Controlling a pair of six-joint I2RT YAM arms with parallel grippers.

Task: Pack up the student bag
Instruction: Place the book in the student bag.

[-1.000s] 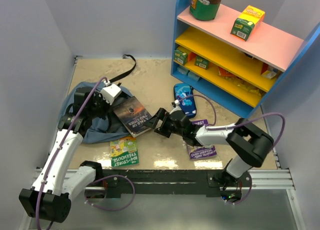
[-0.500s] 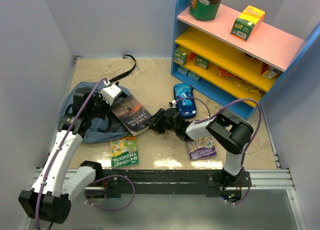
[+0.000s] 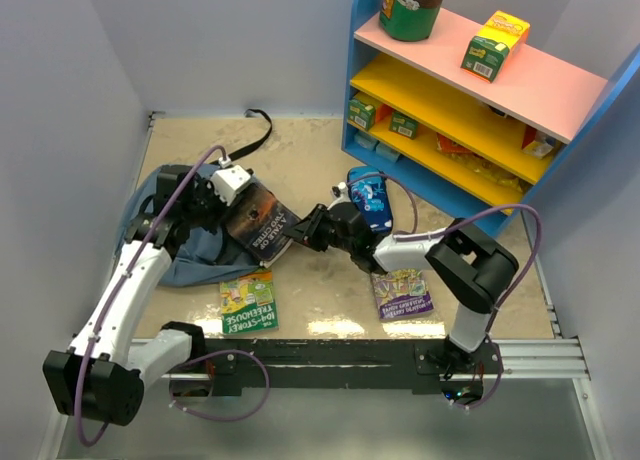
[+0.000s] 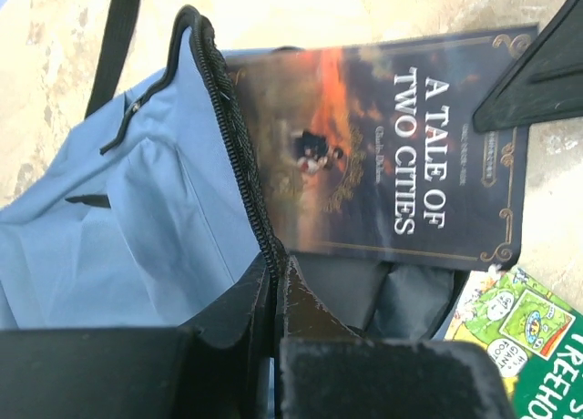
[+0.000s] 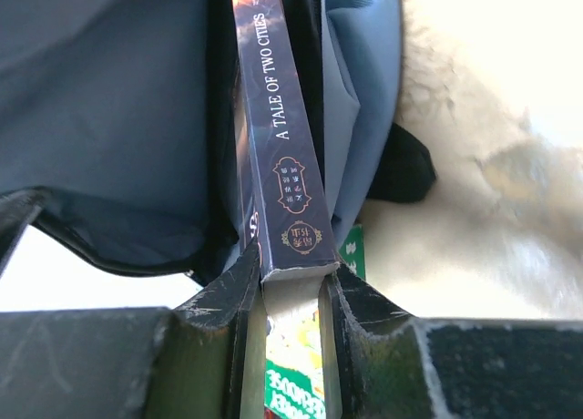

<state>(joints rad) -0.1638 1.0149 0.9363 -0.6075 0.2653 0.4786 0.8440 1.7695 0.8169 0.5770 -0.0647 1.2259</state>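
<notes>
The slate-blue student bag (image 3: 190, 252) lies at the left of the table with its mouth toward the middle. My left gripper (image 4: 276, 275) is shut on the bag's black zipper rim (image 4: 239, 155) and holds the mouth apart. A dark book, "A Tale of Two Cities" (image 3: 262, 223), rests at the mouth, its far end over the rim. My right gripper (image 5: 290, 275) is shut on the book's near edge, one finger on each cover, spine (image 5: 282, 164) up. The bag's blue lining (image 5: 109, 100) shows behind the book. From above, the right gripper (image 3: 303, 232) sits at the book's right corner.
A green children's book (image 3: 248, 302) lies in front of the bag and a purple one (image 3: 402, 293) under my right forearm. A dark-blue pencil case (image 3: 368, 195) sits behind the right wrist. The blue shelf unit (image 3: 470, 110) stands at the back right. A black strap (image 3: 250, 135) trails toward the back wall.
My right gripper slid toward the back at the dark book and closed on its edge. The book has tipped up and shifted toward the bag's mouth. The left gripper kept its hold on the rim.
</notes>
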